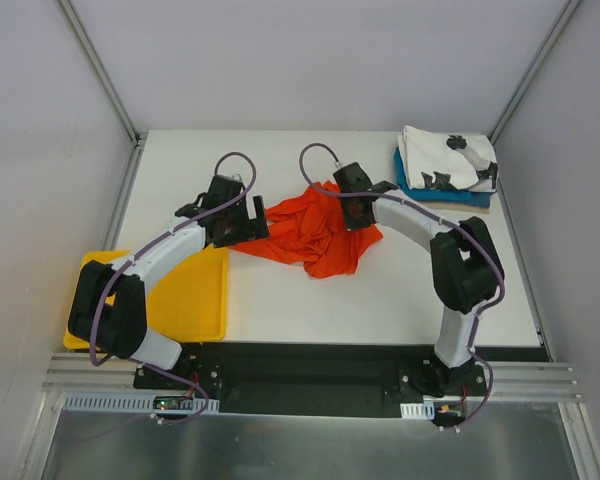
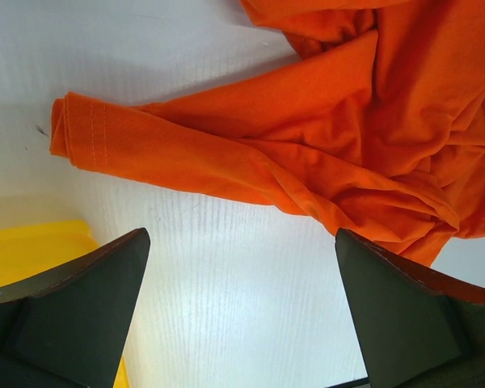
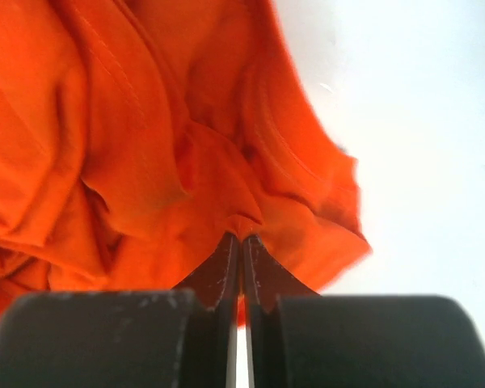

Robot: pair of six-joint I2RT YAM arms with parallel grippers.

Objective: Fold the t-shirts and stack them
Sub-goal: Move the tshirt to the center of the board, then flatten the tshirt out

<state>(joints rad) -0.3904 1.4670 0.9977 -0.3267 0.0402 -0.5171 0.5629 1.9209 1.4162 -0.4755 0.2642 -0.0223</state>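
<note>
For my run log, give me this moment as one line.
stage: unfolding orange shirt | left hand: open, beside sleeve | right hand: pinching shirt | white shirt on blue shirt: stacked

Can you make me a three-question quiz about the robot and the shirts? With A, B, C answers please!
1. Where is the folded white shirt?
A. On the teal-blue shirt at the far right of the table
B. In the yellow tray
C. Under the left arm

2. How many shirts are on the table?
A. One
B. Three
C. Five

3. What is the right end effector doing?
A. Wide open in the air
B. Shut, pinching the orange shirt
C. Holding the tray

Answers:
1. A: the top view shows white lying on teal-blue in the far right corner.
2. B: one orange, one white, one teal-blue.
3. B: the right wrist view shows the fingers pressed together with orange cloth bunched at their tips, while the left end effector stands wide open beside the yellow tray.
</note>
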